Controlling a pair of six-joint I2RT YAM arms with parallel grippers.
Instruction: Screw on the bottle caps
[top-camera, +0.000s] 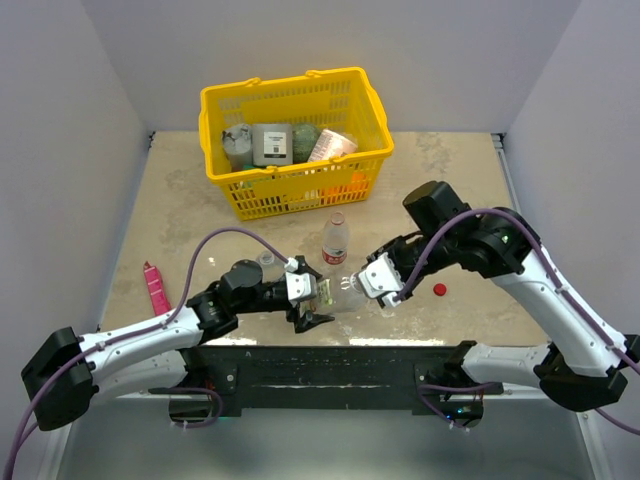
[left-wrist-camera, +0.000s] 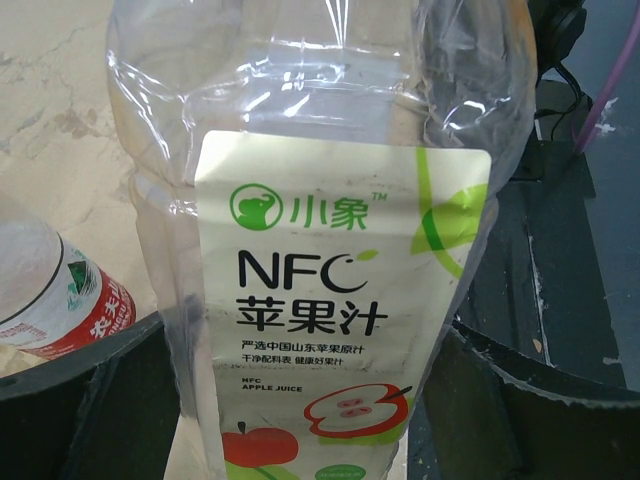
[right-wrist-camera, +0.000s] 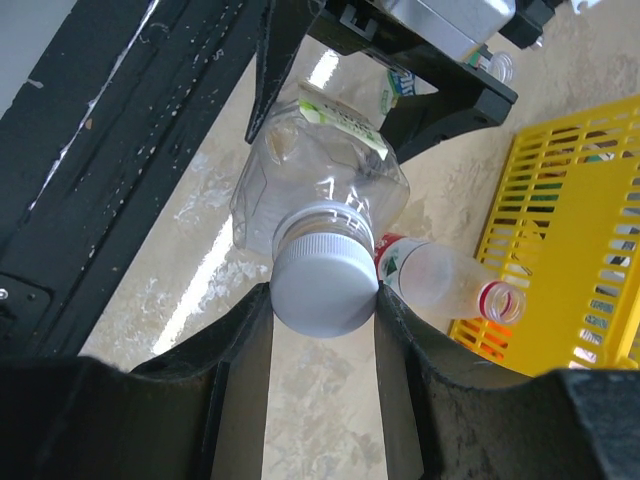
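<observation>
My left gripper (top-camera: 313, 300) is shut on a large clear bottle (top-camera: 345, 290) with an apple-juice label (left-wrist-camera: 330, 300) and holds it on its side above the table's near edge. My right gripper (top-camera: 377, 279) is shut on a white cap (right-wrist-camera: 325, 285) that sits on this bottle's neck (right-wrist-camera: 320, 215). A slim red-labelled bottle (top-camera: 336, 240) stands just behind, uncapped, its open mouth (right-wrist-camera: 500, 300) showing in the right wrist view. A short clear bottle (top-camera: 268, 263) stands behind my left wrist. A red cap (top-camera: 439, 290) lies on the table right of my right gripper. A second white cap is not in view.
A yellow basket (top-camera: 372, 110) of jars and packets stands at the back centre. A pink tube (top-camera: 156, 287) lies at the left. The black base rail (top-camera: 330, 355) runs along the table's near edge, below the held bottle.
</observation>
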